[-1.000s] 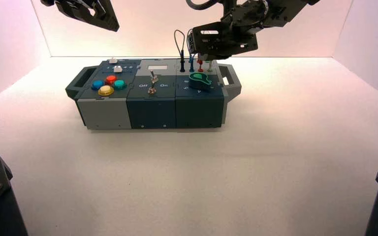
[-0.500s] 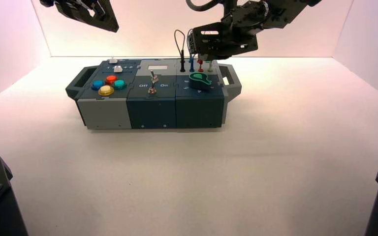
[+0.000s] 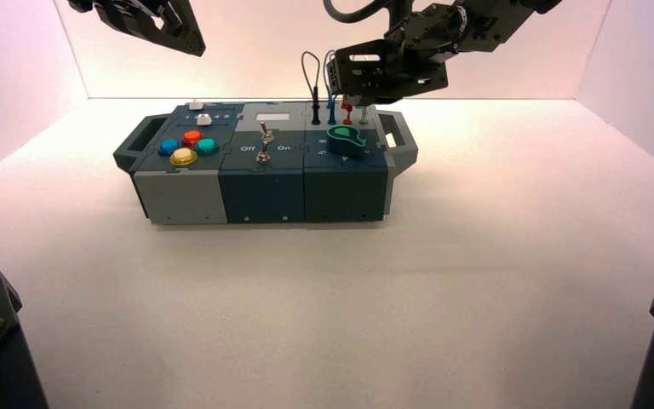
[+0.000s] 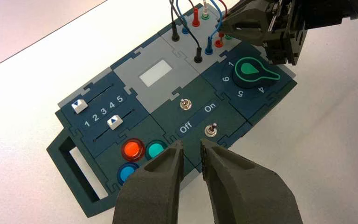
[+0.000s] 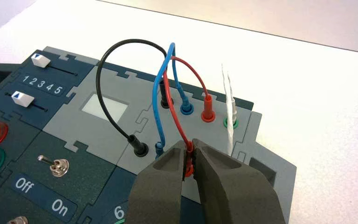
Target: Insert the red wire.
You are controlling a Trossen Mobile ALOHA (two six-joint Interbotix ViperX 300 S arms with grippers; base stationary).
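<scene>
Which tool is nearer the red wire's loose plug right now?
Right. The right tool is shut on the red wire at its near plug; the left tool hovers apart, over the box's button and switch end.

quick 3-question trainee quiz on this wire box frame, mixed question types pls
1. True or false: the right claw is shut on a plug of the red wire.
2. Which plug stands in the socket next to the far red plug, on the side toward the black one? A) blue B) yellow C) orange
3. Fill in: the left claw hovers above the box's ____ end, holding nothing.

Key: 1 true; 2 A; 3 button.
</scene>
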